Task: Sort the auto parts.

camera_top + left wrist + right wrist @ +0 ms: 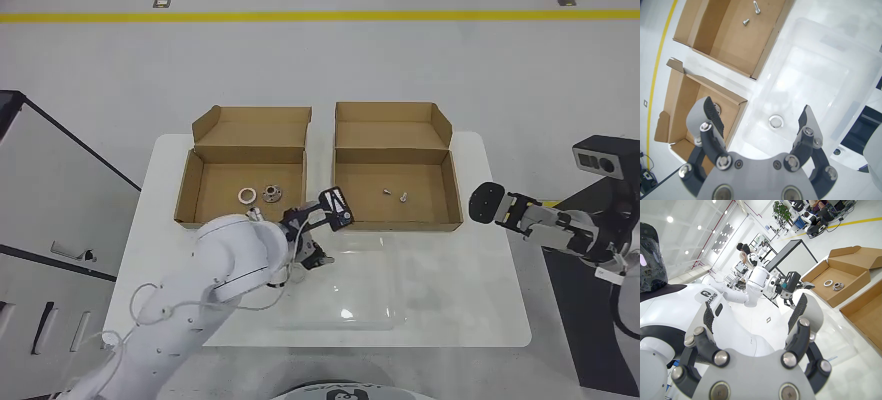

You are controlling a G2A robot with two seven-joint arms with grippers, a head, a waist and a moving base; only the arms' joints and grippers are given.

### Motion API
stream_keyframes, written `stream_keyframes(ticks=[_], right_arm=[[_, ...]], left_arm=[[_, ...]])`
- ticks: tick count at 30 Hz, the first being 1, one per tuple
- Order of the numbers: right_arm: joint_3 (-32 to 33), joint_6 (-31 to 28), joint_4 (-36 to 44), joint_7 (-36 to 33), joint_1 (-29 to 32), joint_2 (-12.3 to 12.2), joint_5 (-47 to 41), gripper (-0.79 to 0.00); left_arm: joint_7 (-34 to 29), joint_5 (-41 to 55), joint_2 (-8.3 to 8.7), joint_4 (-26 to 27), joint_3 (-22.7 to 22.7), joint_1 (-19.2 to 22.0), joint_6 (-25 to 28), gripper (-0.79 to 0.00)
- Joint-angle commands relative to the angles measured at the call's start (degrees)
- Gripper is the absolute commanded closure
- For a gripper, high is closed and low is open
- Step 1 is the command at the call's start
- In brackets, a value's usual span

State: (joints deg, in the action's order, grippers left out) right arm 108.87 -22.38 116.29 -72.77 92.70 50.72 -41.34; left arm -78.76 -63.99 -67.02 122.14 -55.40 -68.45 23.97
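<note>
The left gripper [757, 113] is hovering wide open over the clear tray [829, 56]; one metal ring [776, 121] is lying in the tray below the gap between its fingers, untouched; the left box [190, 190] is holding one second ring [245, 196] and one flange [271, 191]; the right box [440, 190] is holding two bolts [746, 22]; the right gripper [755, 302] is hanging wide open beside the table [500, 300].

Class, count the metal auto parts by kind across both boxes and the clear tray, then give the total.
Rings: 2 (boxed ring, tray ring)
Flanged hub: 1
Bolts: 2 (long bolt, short bolt)
Total: 5
</note>
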Motion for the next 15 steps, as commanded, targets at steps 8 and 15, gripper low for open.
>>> stream_keyframes(ticks=[8,15], right_arm=[[0.00,0.00,0.00,0.01,0.00,0.00,0.00,-0.785],[0.00,0.00,0.00,0.01,0.00,0.00,0.00,-0.785]], left_arm=[[-1.79,1.50,1.37,-1.28,4.40,2.28,-0.23,-0.785],[-2.04,5.41,4.47,-1.36,9.18,6.31,-0.48,-0.785]])
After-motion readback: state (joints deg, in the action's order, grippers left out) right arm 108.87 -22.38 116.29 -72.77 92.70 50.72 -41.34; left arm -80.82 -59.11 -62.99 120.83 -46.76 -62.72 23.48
